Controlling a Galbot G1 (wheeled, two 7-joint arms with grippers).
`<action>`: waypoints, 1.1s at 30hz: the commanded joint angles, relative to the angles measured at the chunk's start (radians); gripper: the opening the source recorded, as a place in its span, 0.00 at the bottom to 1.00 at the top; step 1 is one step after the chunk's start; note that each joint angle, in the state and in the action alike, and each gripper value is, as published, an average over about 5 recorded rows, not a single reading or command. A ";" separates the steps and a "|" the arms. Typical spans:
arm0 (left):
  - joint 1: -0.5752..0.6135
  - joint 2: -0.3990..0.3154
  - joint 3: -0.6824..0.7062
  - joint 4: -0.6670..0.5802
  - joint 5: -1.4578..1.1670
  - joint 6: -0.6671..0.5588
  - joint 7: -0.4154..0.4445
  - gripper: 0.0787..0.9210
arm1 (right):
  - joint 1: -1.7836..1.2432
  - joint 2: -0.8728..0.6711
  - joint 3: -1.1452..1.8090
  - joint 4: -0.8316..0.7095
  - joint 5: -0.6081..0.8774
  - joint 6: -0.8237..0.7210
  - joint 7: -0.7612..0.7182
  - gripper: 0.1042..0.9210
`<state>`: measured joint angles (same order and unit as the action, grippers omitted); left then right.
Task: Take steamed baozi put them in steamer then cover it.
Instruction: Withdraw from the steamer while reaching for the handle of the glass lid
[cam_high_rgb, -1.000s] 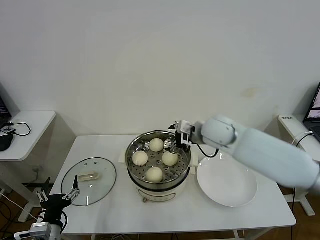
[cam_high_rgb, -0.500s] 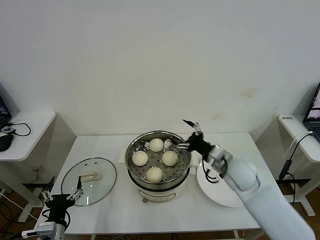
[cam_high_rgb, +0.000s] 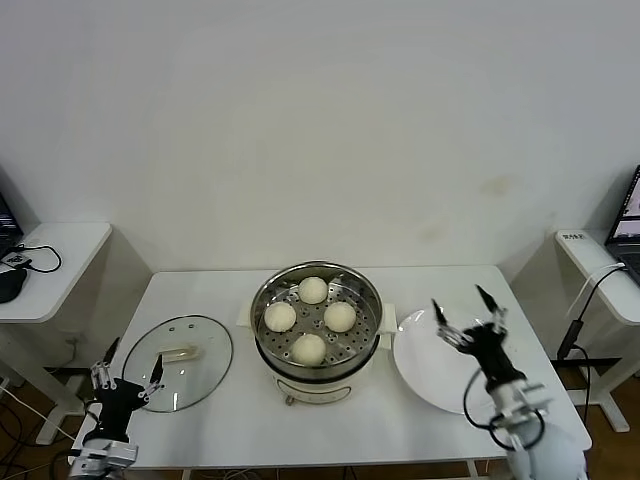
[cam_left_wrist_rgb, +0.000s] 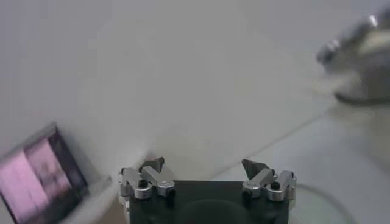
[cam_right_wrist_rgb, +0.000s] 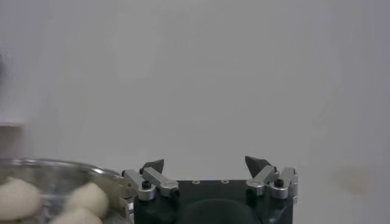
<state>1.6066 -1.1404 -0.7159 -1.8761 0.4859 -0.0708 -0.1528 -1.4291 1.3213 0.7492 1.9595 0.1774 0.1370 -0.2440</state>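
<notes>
Both sets of jaws are spread wide, and nothing is in them. The right gripper is up in the air over the white plate, with its fingers pointing level, toward the wall. In the right wrist view the right gripper shows two dark tips far apart, with a bare wall behind them. The left gripper is up in the air by the near left corner of the table, just beside the edge of the cover. In the left wrist view the left gripper also has its tips far apart.

The cover lies flat on the table, left of the steamer. It is clear glass with a cream handle on top. It is not on the steamer.

The steamer is a shiny metal basket on a cream pot, in the middle of the table. All four steamed baozi sit inside it, apart from each other. Some of them show in the right wrist view too.

The white plate sits right of the steamer, close to it. A small side table with black cables stands off to the left.
</notes>
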 joint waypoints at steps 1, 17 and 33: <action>-0.117 0.059 0.029 0.235 0.701 -0.075 0.024 0.88 | -0.201 0.146 0.233 0.062 0.000 0.041 0.010 0.88; -0.259 0.066 0.068 0.322 0.730 -0.059 0.064 0.88 | -0.218 0.167 0.231 0.068 -0.008 0.038 0.014 0.88; -0.355 0.043 0.108 0.401 0.722 -0.060 0.072 0.88 | -0.249 0.181 0.211 0.084 -0.027 0.041 0.009 0.88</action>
<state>1.3139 -1.0989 -0.6192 -1.5186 1.1755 -0.1293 -0.0869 -1.6624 1.4927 0.9536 2.0392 0.1532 0.1745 -0.2341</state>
